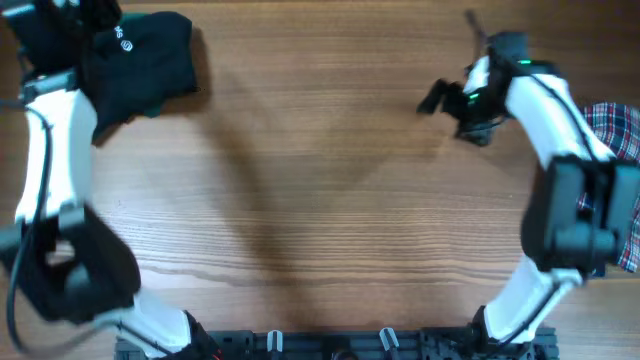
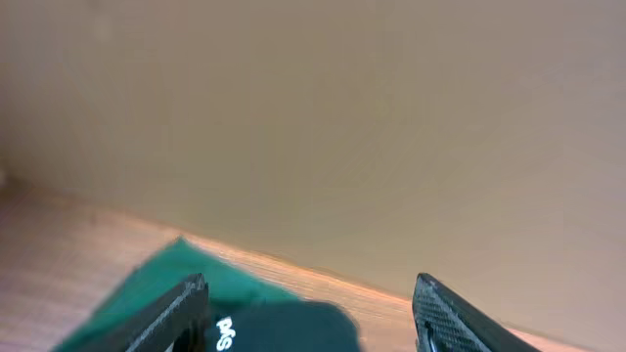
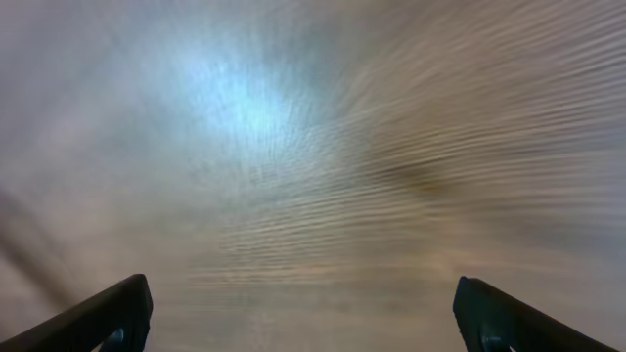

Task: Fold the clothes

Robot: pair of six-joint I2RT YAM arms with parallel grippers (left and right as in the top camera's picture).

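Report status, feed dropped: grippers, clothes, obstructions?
Left gripper open above black fabric top, lying on dark green garment. Right gripper open over wooden table. Red-white-blue plaid garment at right edge; nothing blocking.

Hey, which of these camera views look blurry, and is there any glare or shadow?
Right wrist view: the table is smeared into streaks, with a pale glare patch upper left. Left wrist view: soft focus, the black top looks fuzzy-edged. Overhead view: mostly sharp, but part of the left arm is blurred, and faint shadows cross the wood.
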